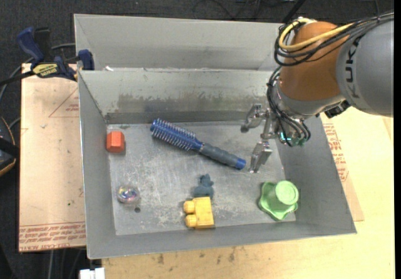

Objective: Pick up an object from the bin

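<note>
Arm's gripper (252, 146) low at right of grey metal bin (188, 93), fingers spread, nothing between them. Blue plastic bristle hairbrush (188, 141) lies slantwise mid-floor, its handle tip just beside the near finger. The open stance looks set to straddle that slim handle. Green round plastic toy (279, 199) sits nearer, apart.

Black letters "KU" readable on grey arm link (369, 68), cut off at edge.
</note>
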You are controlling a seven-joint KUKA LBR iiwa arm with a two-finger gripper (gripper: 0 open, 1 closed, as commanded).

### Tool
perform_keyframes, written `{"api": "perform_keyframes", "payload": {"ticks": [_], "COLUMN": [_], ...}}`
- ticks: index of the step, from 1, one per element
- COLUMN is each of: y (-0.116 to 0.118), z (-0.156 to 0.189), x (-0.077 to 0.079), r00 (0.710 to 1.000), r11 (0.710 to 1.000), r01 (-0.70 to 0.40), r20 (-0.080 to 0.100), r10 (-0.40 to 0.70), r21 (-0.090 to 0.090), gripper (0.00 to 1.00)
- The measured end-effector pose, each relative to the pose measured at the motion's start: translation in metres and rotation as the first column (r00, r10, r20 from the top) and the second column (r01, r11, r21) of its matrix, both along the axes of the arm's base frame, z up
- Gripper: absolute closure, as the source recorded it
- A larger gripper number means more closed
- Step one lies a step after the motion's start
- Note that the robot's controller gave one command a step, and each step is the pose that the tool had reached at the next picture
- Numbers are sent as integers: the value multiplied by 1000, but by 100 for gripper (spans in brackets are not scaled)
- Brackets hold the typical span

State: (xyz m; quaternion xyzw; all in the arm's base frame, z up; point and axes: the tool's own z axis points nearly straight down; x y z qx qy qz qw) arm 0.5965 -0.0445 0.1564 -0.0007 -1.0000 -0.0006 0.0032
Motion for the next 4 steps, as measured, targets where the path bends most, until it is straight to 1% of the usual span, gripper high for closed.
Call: {"api": "perform_keyframes", "payload": {"ticks": [1, 2, 3, 4], "y": [79, 131, 166, 170], "z": [-85, -56, -56, -82], "x": [17, 12, 11, 13], "r00": [1000, 991, 940, 786], "r11": [1000, 991, 940, 786], "r01": [-25, 136, 340, 618], "r20": [11, 10, 8, 11], "r10": [25, -136, -340, -618], "r21": [0, 3, 2, 6], "gripper": [0, 0, 0, 0]}}
